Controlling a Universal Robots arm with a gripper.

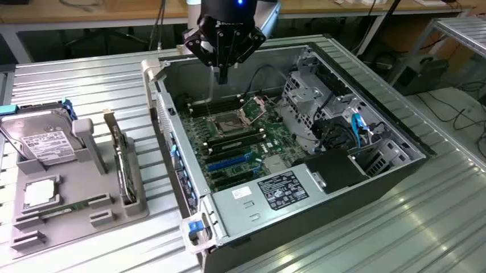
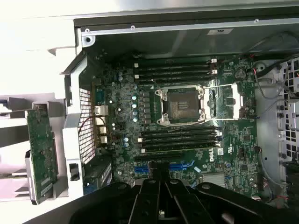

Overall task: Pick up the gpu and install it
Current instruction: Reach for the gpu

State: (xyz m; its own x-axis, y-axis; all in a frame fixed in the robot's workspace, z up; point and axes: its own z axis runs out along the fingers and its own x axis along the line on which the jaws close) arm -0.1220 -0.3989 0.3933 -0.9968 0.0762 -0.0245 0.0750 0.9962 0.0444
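Observation:
The gpu (image 1: 120,162) stands on edge in a grey holder (image 1: 76,219) on the table at the exterior view's left, its silver bracket pointing up. In the wrist view the gpu (image 2: 41,151) lies outside the case wall as a dark circuit card. My gripper (image 1: 221,77) hangs over the far end of the open computer case (image 1: 319,51), well away from the gpu. Its fingers (image 2: 150,191) meet with nothing between them, so the gripper (image 2: 161,179) is shut and holds nothing. Below it lies the motherboard (image 2: 121,116) with blue slots (image 2: 182,165).
The holder also carries a silver hard drive (image 1: 42,142) with a white label and a narrow green memory stick (image 1: 72,206). Inside the case are the processor socket (image 1: 227,124), a metal drive cage (image 1: 311,102) and a power supply (image 1: 277,190). Cables hang by the cage.

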